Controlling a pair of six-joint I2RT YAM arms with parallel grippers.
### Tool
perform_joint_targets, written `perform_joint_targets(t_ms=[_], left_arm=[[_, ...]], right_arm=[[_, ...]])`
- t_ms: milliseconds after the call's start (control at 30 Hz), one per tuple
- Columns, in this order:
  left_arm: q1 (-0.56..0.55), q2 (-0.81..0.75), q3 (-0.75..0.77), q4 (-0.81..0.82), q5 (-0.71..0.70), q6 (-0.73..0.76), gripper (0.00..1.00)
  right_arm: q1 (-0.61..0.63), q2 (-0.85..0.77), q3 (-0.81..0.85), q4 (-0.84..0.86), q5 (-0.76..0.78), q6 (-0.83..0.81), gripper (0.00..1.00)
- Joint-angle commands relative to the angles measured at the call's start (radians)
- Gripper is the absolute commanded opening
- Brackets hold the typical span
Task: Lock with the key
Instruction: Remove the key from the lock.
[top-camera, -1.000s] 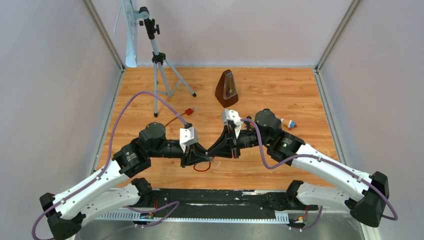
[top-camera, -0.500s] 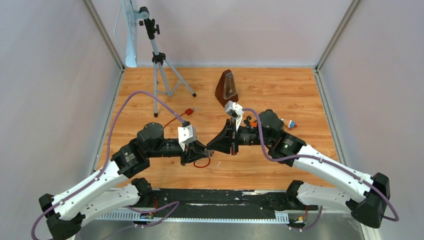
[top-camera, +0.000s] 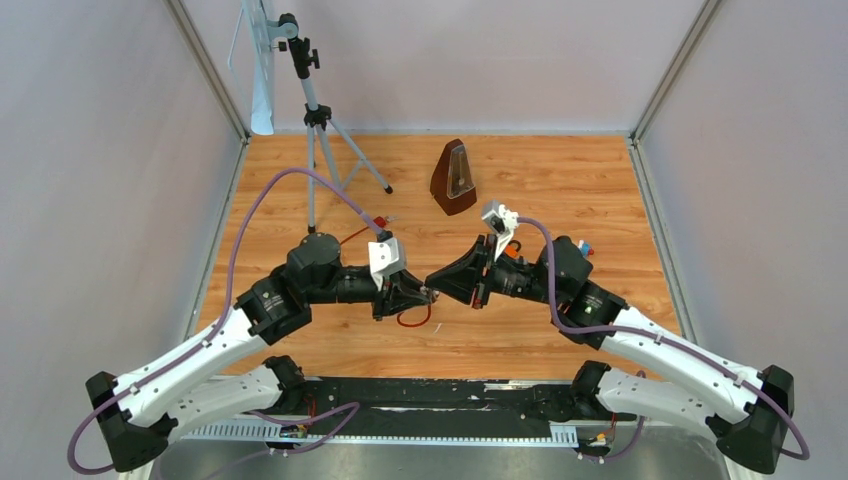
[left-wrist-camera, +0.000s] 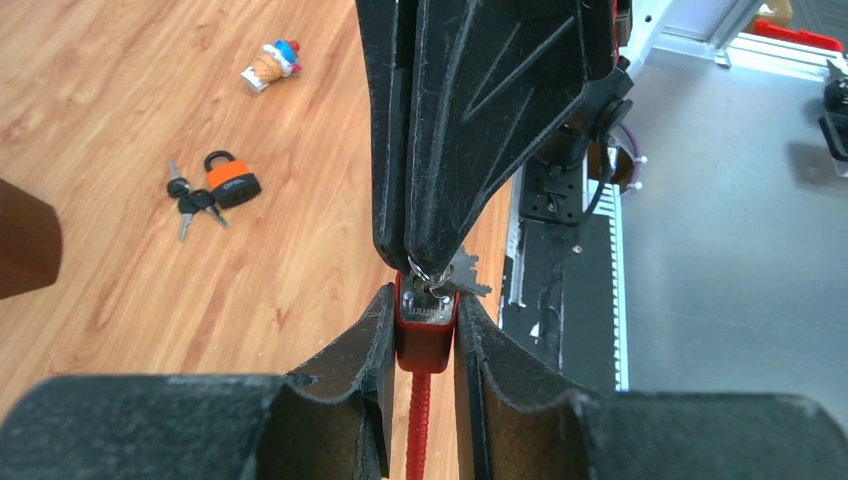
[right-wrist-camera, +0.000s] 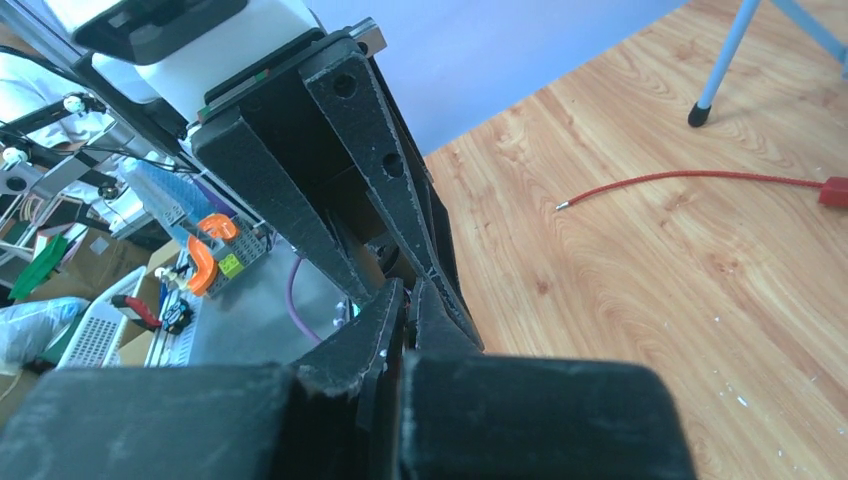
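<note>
Bright, even light, soft shadows; the left gripper (left-wrist-camera: 425, 305) blurs closest to its lens.

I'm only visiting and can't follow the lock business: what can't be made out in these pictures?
- The silver key: in the left wrist view only a toothed edge shows; the shut right gripper covers the rest.
- The small red lock: in the same view the left gripper clamping it hides its sides and keyhole.
- Top view: both sit hidden under the grippers.
- Right wrist view: the gripper itself blocks them.

The tripod (top-camera: 317, 118) stands rear left of us, the metronome (top-camera: 453, 180) rear centre. Mid-table, the cable lock (left-wrist-camera: 425, 340) in our left gripper (left-wrist-camera: 424, 308) meets the key (left-wrist-camera: 468, 284) in our right gripper (left-wrist-camera: 412, 255).
</note>
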Motion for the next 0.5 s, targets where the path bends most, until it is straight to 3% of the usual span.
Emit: perform_joint_targets(t_ms=[0,233,367,467], left_arm=[[0.0,0.072,0.018,-0.137,0.024,-0.001,0.0],[0.0,0.141,0.042,-0.166,0.141,0.006,0.0],[-0.001,0.136,0.042,-0.177,0.219,0.017,0.0],[-0.001,0.132,0.045,-0.198,0.227,0.027,0.0]], right_arm=[[-0.009,-0.087,-0.02,0.323,-0.03,-0.057,0.0],[-0.009,-0.109,-0.046,0.301,-0.305,-0.338,0.0],[-0.008,-0.132,-0.044,0.25,-0.284,-0.42,0.0],[-0.013,-0.148,-0.042,0.252,-0.188,-0.378,0.0]])
